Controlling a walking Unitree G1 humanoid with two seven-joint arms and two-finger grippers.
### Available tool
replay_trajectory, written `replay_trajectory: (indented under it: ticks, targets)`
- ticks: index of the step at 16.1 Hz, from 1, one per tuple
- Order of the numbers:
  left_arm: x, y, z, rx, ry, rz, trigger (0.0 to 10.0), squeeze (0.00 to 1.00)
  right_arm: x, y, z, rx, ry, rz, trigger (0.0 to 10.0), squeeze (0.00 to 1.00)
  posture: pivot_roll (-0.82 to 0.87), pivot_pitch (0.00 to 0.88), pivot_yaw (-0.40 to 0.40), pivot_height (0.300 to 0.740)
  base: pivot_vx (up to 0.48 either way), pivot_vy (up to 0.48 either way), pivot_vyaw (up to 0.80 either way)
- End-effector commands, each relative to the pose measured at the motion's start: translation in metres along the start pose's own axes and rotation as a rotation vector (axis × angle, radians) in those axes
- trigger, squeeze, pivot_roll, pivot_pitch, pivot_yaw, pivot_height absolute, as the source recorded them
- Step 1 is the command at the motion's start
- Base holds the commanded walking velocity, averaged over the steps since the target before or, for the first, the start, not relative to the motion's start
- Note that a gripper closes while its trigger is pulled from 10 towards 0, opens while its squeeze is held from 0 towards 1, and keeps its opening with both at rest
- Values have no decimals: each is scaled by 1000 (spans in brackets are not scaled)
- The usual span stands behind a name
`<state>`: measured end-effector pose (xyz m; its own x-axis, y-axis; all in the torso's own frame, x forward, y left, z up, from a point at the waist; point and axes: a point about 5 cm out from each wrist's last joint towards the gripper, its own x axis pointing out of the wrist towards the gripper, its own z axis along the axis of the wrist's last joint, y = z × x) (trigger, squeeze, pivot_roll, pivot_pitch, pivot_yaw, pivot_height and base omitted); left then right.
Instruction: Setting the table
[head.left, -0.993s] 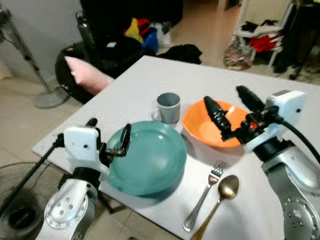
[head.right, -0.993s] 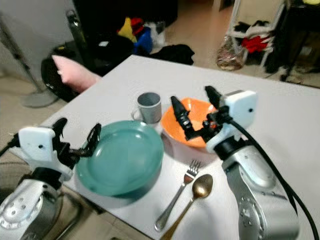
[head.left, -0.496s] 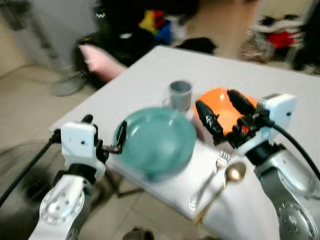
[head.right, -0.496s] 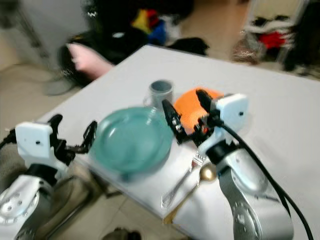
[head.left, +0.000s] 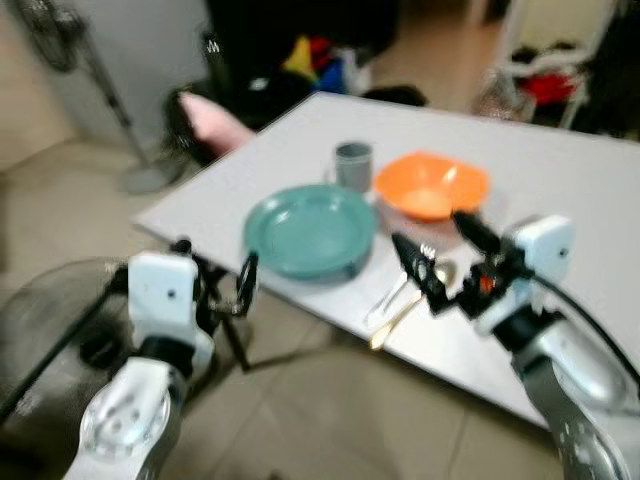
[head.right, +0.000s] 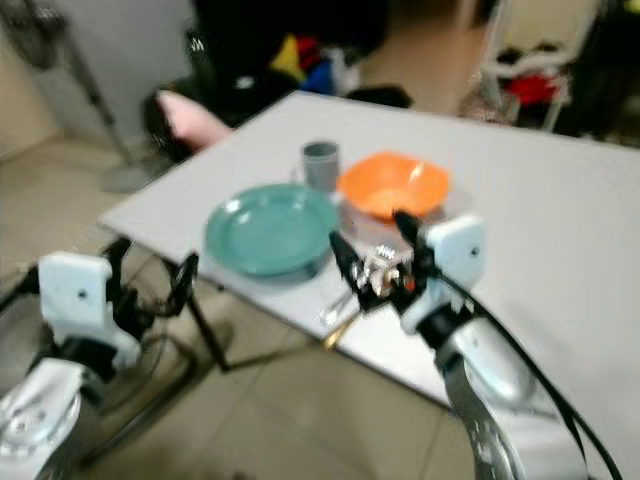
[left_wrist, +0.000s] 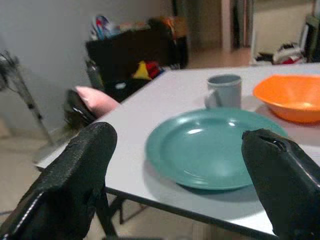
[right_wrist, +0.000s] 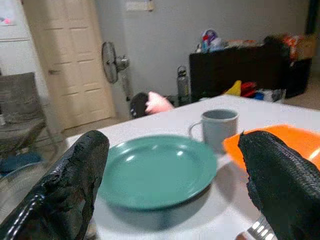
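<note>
On the white table (head.left: 560, 170) stand a teal plate (head.left: 311, 231), a grey mug (head.left: 352, 165) behind it and an orange bowl (head.left: 432, 187) to its right. A fork and a spoon (head.left: 398, 296) lie blurred near the front edge. My left gripper (head.left: 214, 268) is open and empty, out in front of the table's near left corner, off the tabletop. My right gripper (head.left: 445, 252) is open and empty above the cutlery. Both wrist views look across the plate (left_wrist: 215, 147) to the mug (right_wrist: 218, 127) and bowl (right_wrist: 280, 142), between spread black fingers (left_wrist: 70, 185).
A pink cushion (head.left: 208, 115) lies on a dark seat beyond the table's left side. A standing fan (right_wrist: 112, 62) and a door (right_wrist: 70, 60) are by the wall. Clothes and a dark cabinet (left_wrist: 135, 52) stand behind. Tiled floor (head.left: 330, 410) spreads before the table.
The whole view has pulled back from the table and blurred. The left gripper is no longer at the plate's rim; the right is off the bowl, over the cutlery. Both stay open.
</note>
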<state>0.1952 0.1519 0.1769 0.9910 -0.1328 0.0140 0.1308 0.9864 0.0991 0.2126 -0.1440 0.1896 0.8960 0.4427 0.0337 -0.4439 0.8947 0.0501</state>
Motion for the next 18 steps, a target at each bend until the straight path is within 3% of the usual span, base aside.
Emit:
replay_trajectory:
  ticks: [1,3,6,9,13,18]
  targets:
    - [-1,5,0,31,1,29,10000,0,3,3,-1,8,-12,23,10000,1000,-86,0,98,740,0,0,800]
    - [-7,6,-8,67,40,54,10000,0,0,3,-12,-24,4,28,10000,1000,-74,0,95,740,0,0,800]
    - [-10,6,-8,59,40,75,10000,0,-1,0,-19,-38,19,34,10000,1000,-63,0,94,740,0,0,800]
    - [-13,7,-7,117,31,91,10000,0,1,2,-24,-56,29,41,10000,1000,-53,0,88,740,0,0,800]
    - [-14,9,-8,121,29,111,10000,0,1,0,-32,-20,45,26,10000,1000,-43,0,78,740,0,0,800]
    - [-19,8,-8,108,37,124,10000,0,2,-7,-38,-59,58,15,10000,1000,-25,0,58,740,0,51,800]
